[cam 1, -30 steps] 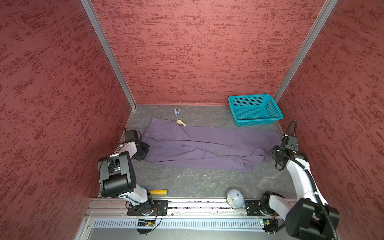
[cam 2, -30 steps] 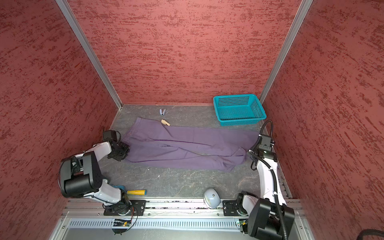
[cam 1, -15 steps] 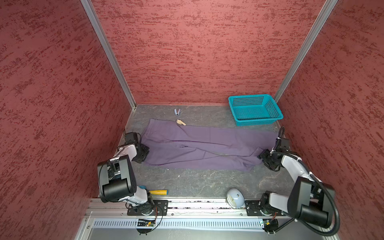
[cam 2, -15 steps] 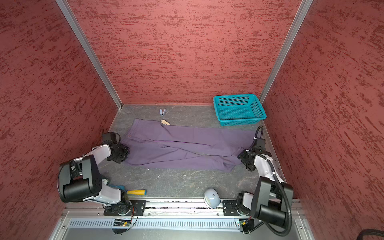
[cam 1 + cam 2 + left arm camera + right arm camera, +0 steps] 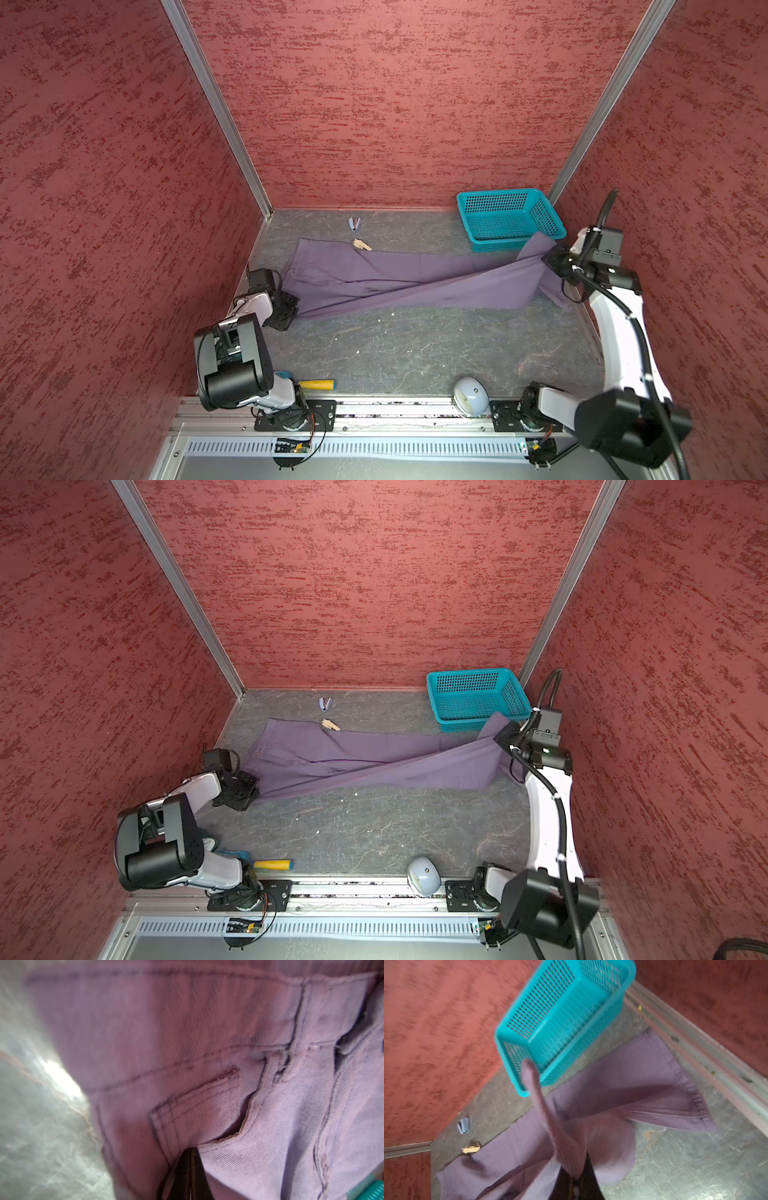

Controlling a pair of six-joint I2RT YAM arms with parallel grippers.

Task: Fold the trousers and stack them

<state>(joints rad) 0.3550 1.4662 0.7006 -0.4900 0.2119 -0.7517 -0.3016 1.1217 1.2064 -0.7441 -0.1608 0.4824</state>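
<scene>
1. Top views are both showing the trousers (image 5: 395, 282) (image 5: 365, 764) stretching left to right across the middle of the bench (image 5: 415, 353), with the waistband at the left and the legs running right.
2. One leg is slanting up off the bench at its right end, crossing over the other leg, which is lying flat on the far side.
3. At that raised end the right gripper (image 5: 549, 261) (image 5: 505, 735) is hanging above the bench, its jaws grasping the hem. In the right wrist view the cloth (image 5: 623, 1088) is climbing from the gripper (image 5: 576, 1185) as a narrow ridge.
4. At the near left corner of the waist the left gripper (image 5: 291, 305) (image 5: 249, 789) is sitting low, its jaws clenching on the cloth there. In the left wrist view the dark fingertips (image 5: 188, 1167) are pressing together beside a pocket opening.
5. Just behind the lifted hem a teal basket (image 5: 498, 194) (image 5: 469, 673) is standing in the far right corner.
6. Near the waist a wooden peg (image 5: 362, 244) is lying right at the trousers' far edge, and a blue-grey clip (image 5: 353, 223) is lying farther back, apart from the cloth.
7. By the left arm's base a yellow-handled tool (image 5: 316, 384) is lying at the near edge. A pale dome (image 5: 469, 399) is sitting farther right, and both are lying well apart from the trousers.
</scene>
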